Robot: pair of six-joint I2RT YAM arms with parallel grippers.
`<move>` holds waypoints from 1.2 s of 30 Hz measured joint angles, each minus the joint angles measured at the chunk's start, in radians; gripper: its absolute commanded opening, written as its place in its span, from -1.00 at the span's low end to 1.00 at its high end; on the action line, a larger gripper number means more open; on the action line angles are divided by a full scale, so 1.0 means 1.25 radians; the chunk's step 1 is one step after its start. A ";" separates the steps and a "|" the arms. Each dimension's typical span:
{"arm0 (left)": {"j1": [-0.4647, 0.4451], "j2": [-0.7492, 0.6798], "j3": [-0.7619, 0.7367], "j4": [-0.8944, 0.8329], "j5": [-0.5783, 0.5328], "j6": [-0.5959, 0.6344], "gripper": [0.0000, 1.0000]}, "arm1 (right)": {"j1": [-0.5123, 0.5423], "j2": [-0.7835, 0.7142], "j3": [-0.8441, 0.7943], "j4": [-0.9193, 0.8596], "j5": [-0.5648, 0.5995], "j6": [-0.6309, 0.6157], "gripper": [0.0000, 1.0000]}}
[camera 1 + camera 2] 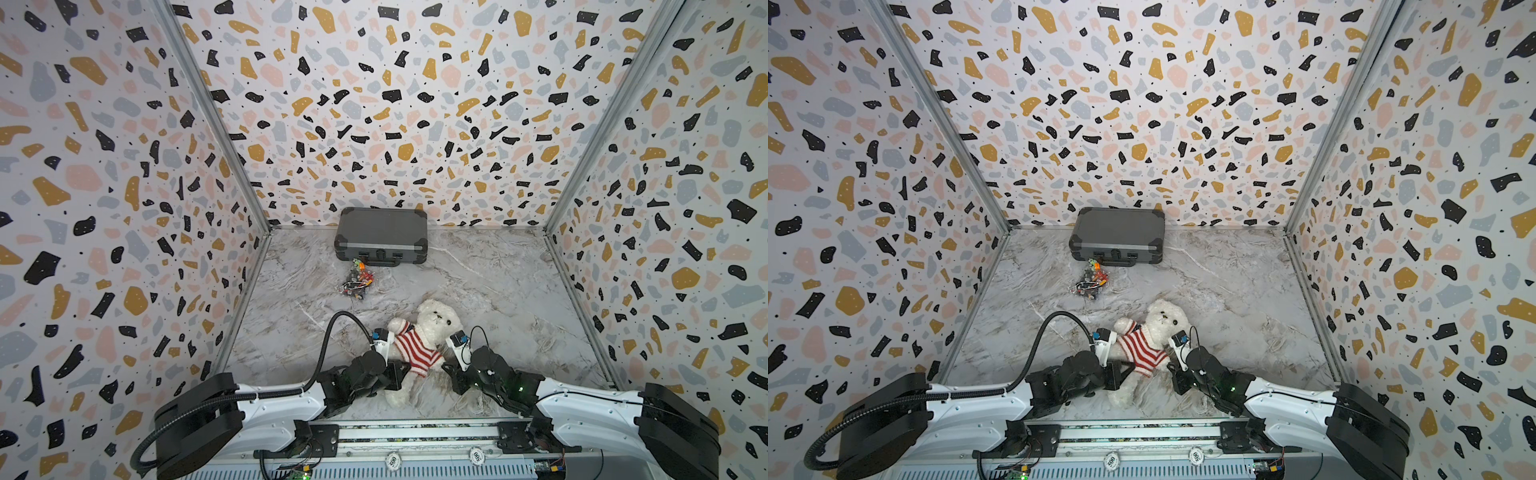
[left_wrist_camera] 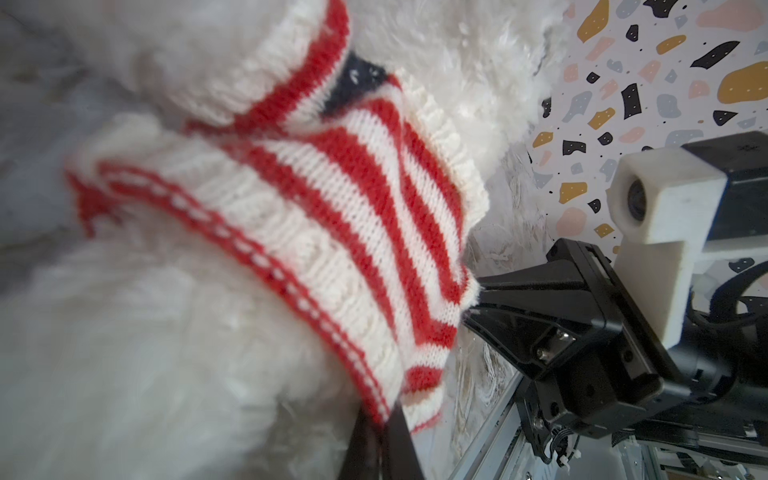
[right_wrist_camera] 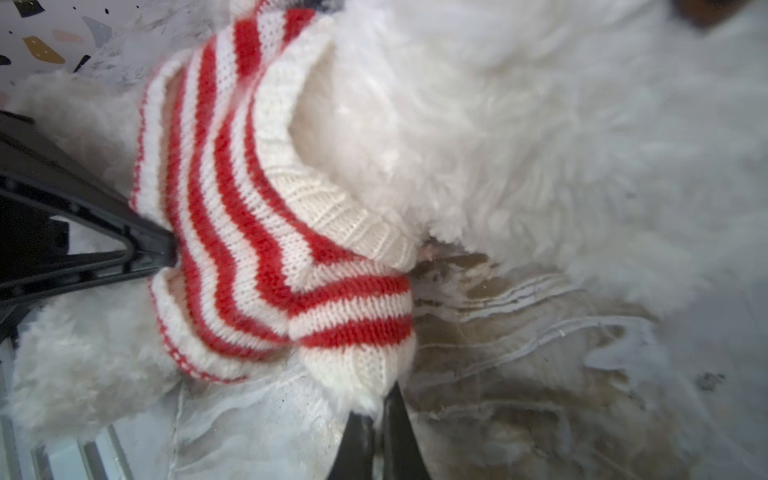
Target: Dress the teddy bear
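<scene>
pinching the sweater (image 1: 415, 352) from both sides. left gripper (image 2: 384, 411) is fully closed on the red-stitched hem. right gripper (image 3: 380, 395) is closed on the white ribbed edge at the opposite corner, maybe with some fur caught in it, can't tell.

bear (image 1: 437, 320) lies on its back between the two grippers, head pointing away from them, legs back toward the arm bases. sweater is around the torso. the arm on the left gripper's side pokes out past the knit. the arm on the right gripper's side is hidden behind that wrist.

handling, my read:
- bear is light and squashy with no rigid spot, so it'll deform and drag rather than resist a pull
- knit is stretchy and grippy but can snag on fingertips
- hold the ribbed hem or cuffs, not fur, since fur slips and gives no purchase
- pull both corners evenly or the bear rolls

table (image 1: 498, 291) is a smooth marble-look top. it looks low friction, so expect the bear to slide with the sweater unless it's pinned.

terrazzo-print walls (image 1: 374, 104) close in three sides. grey case (image 1: 382, 237) sits against the back wall, well beyond the bear. a small tangle of coloured parts (image 1: 356, 283) lies between case and bear, apart from the head.
</scene>
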State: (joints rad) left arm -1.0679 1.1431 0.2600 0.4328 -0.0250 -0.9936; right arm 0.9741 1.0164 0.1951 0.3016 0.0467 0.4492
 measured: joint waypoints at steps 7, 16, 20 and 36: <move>0.000 -0.032 0.088 -0.144 -0.008 0.070 -0.44 | -0.004 0.000 0.000 -0.003 0.020 0.000 -1.00; 0.080 -0.066 0.245 -0.343 -0.016 0.206 -0.41 | -0.005 0.000 -0.015 0.003 0.045 0.002 -1.00; 0.131 -0.024 0.316 -0.383 -0.011 0.271 -0.42 | -0.006 -0.002 -0.028 0.004 0.047 0.003 -1.00; 0.157 0.164 0.348 -0.411 0.023 0.388 -0.64 | -0.019 -0.055 -0.031 -0.001 0.063 0.002 -1.00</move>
State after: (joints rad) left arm -0.8715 1.3476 0.6949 -0.0807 0.0032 -0.5087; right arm 0.9501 0.9482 0.1570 0.3000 0.1253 0.4522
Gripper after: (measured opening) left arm 0.181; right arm 0.057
